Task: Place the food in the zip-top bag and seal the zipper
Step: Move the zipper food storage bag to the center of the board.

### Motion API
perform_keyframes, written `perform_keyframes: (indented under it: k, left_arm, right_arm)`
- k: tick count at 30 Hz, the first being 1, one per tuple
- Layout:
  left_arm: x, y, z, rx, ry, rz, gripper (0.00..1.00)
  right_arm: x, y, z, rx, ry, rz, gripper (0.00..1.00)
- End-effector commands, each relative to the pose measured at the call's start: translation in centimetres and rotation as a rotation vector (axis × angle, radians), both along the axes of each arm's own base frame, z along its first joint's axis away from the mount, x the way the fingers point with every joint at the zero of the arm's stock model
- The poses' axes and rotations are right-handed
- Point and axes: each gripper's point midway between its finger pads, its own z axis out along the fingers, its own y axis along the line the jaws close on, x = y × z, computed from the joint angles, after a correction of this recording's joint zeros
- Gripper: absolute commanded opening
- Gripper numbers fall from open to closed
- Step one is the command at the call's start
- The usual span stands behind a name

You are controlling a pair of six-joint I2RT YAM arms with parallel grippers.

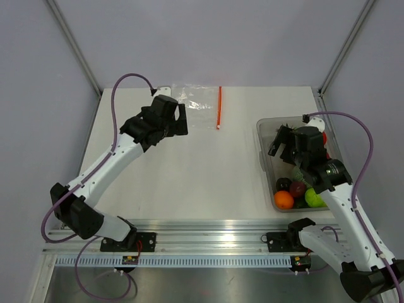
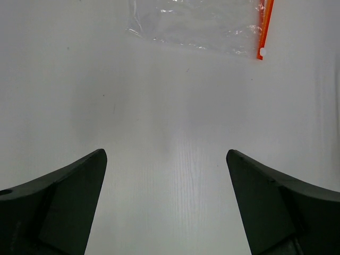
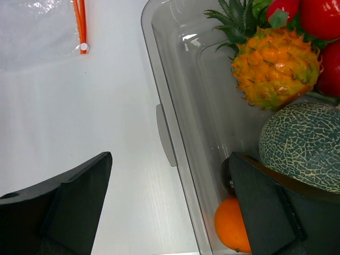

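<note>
The clear zip-top bag (image 1: 192,100) lies flat at the table's far side, its red-orange zipper (image 1: 219,107) along its right edge. It also shows in the left wrist view (image 2: 196,24) with the zipper (image 2: 264,26). The food lies in a clear bin (image 1: 264,151) on the right: a pineapple (image 3: 276,66), a netted green melon (image 3: 303,146), an orange piece (image 3: 231,228) and red pieces (image 3: 319,16). My left gripper (image 2: 166,175) is open and empty above the bare table, just short of the bag. My right gripper (image 3: 170,156) is open and empty, high above the bin's left side.
The bin's left wall carries a small handle tab (image 3: 166,135). More pieces lie at the bin's near end: orange (image 1: 283,199), green (image 1: 314,197), dark purple (image 1: 283,184). A metal rail (image 1: 208,227) runs along the near edge.
</note>
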Motion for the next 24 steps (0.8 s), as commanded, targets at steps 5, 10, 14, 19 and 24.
perform_keyframes:
  k: [5, 10, 14, 19, 24]
  left_arm:
    - [2.5, -2.6, 1.7, -0.021, -0.075, -0.005, 0.99]
    - [2.3, -2.4, 1.4, 0.004, -0.069, -0.025, 0.99]
    - [1.9, -0.6, 1.9, 0.079, -0.103, -0.007, 0.99]
    - [3.4, -1.1, 2.5, 0.132, -0.149, -0.045, 0.99]
    - [5.4, -2.8, 2.5, 0.130, -0.138, -0.067, 0.99]
  right_arm:
    - [-1.0, 1.3, 1.0, 0.026, -0.023, 0.102, 0.99]
    - [-0.1, 2.8, 1.0, 0.087, -0.045, 0.144, 1.00]
    - [1.7, 4.8, 0.7, 0.156, -0.038, 0.182, 0.99]
    - [4.4, 6.0, 0.5, 0.169, -0.021, 0.181, 0.99]
    - [6.7, 6.8, 0.2, 0.173, 0.004, 0.175, 0.99]
